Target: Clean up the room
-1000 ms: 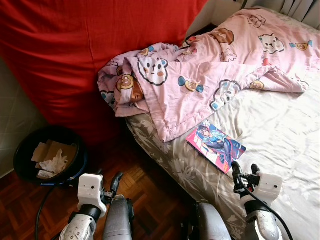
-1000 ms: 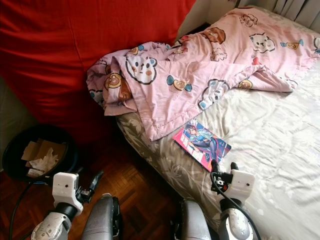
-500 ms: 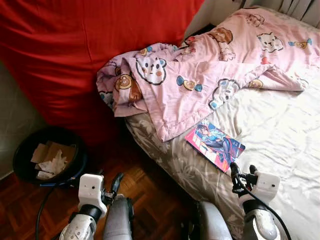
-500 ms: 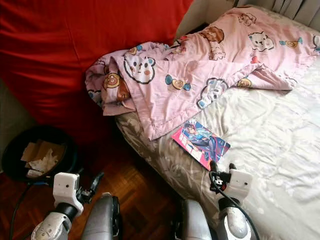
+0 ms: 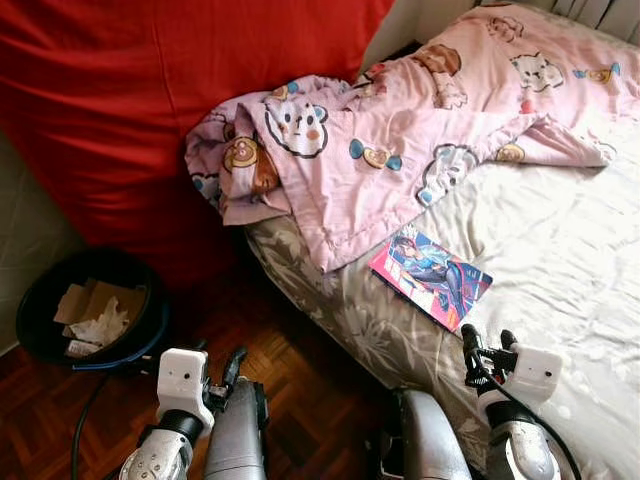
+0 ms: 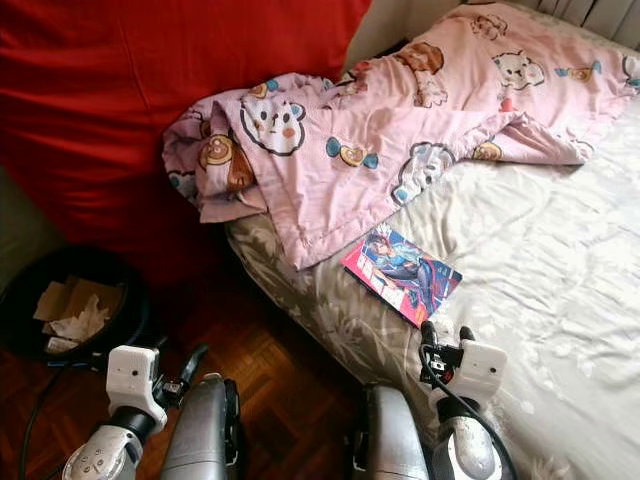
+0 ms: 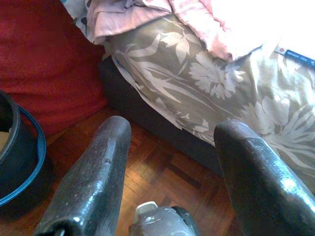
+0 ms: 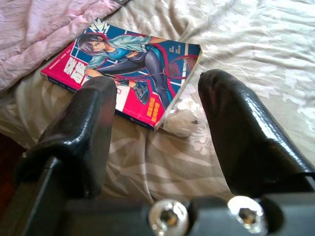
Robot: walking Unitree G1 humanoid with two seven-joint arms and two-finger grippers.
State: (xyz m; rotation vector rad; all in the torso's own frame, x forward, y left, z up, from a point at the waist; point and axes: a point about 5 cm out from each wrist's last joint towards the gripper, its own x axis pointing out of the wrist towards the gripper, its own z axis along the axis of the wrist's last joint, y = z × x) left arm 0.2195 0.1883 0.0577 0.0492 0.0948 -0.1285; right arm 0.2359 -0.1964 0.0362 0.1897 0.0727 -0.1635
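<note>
Little has shifted but the camera, which now sits slightly closer over the bed. Right gripper [image 8: 152,123], jaws apart, hovers just short of the comic book [image 5: 430,276] lying flat on the bed [image 5: 560,250], below the pink quilt [image 5: 400,150]. Light, stiff-covered and glossy, it probably wants pinching at its near edge. Left gripper [image 7: 172,162], also apart, idles above the floor.

Bed [image 5: 560,250] with pink blanket [image 5: 400,150] and comic book [image 5: 430,277]
</note>
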